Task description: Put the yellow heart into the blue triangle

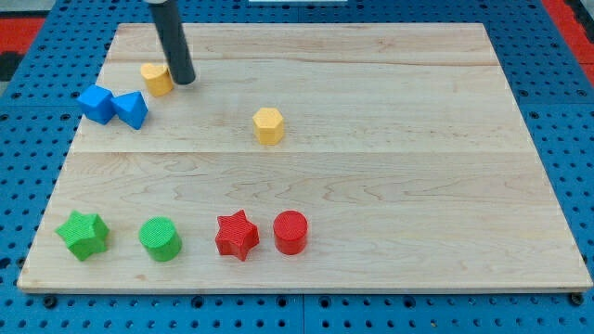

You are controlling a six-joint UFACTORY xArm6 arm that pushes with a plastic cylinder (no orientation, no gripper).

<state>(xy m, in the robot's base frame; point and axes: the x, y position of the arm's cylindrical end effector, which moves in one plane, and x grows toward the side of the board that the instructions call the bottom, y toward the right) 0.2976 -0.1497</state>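
Note:
The yellow heart [156,79] lies near the board's upper left. The blue triangle [132,109] sits just below and left of it, a small gap apart. A blue cube-like block [96,103] touches the triangle's left side. My tip [183,80] is down on the board right against the heart's right side, the dark rod rising to the view's top.
A yellow hexagon [268,125] sits near the board's middle. Along the view's bottom stand a green star [83,233], a green cylinder [160,238], a red star [236,234] and a red cylinder [290,232]. The wooden board [390,186] rests on a blue pegboard.

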